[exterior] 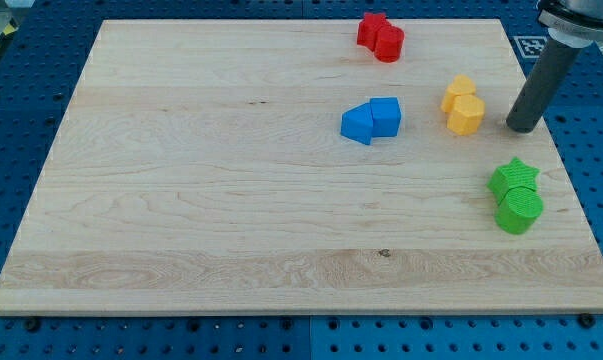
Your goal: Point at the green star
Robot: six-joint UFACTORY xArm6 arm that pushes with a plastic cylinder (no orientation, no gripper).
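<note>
So the setup is a pale wooden table (231,180) sitting on a blue perforated base, with four little clumps of blocks all over toward the view's right.

I'll use the green star (512,177) as the landmark, since it's the target anyway. It sits close to the table's right edge, a bit below the middle. Touching it right underneath, toward the view's bottom, is a green round-ish block (520,211). Up and to the view's left of the star are two yellow blocks (463,104) pressed together; the shapes are hard to call. Further left again is a blue pair (372,120), and way up near the top edge is a red pair (380,37).

No gripper on this arm, so nothing to open or close, just the dark rod. My tip (524,127) is down on the table above the star, toward the view's top and a hair to its right, just beside the yellow blocks and clear of everything.

Looks to me like the approach step, not done yet. The next move is a short slide toward the view's bottom, stopping next to the star's upper points. Overshoot and it shoves the star into its green neighbour.
</note>
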